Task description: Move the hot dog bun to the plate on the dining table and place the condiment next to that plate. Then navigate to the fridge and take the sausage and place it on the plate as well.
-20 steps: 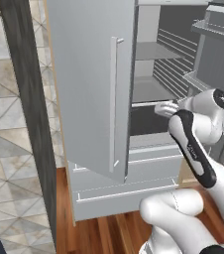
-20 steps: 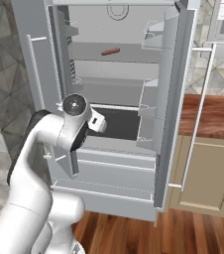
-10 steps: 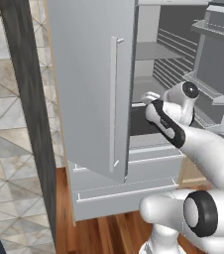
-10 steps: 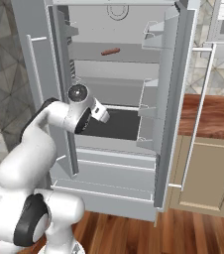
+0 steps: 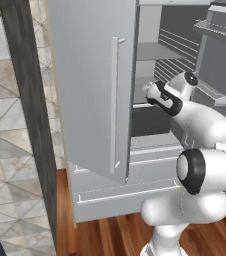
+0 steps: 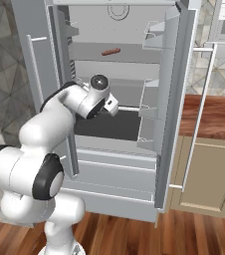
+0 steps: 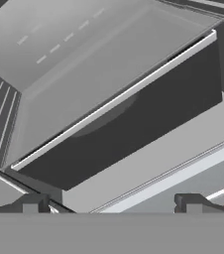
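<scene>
The fridge (image 6: 129, 30) stands with both doors open, and its left door (image 5: 90, 90) carries a long bar handle (image 5: 116, 105). On an upper grey shelf lies the sausage (image 6: 110, 52), small and reddish-brown. My gripper (image 6: 112, 105) is inside the fridge, one shelf level below the sausage and just above the dark drawer (image 6: 109, 125). It also shows past the left door's edge (image 5: 152, 92). In the hand view the gripper (image 7: 113, 203) is open with nothing between its fingertips (image 7: 34, 203), facing a grey shelf (image 7: 84, 74) and the drawer front (image 7: 134, 129). The bun, plate, condiment and dining table are out of view.
The right fridge door (image 6: 167, 99) with its racks hangs open close to my arm. Beyond it are a reddish wood counter (image 6: 211, 117) and a tan cabinet (image 6: 209, 169). A tiled wall (image 5: 10, 125) and a dark upright panel (image 5: 32, 125) flank the left door.
My arm has folded in closer to the fridge, and the gripper has risen a little and gone deeper inside, above the drawer. The jaws have stayed open.
</scene>
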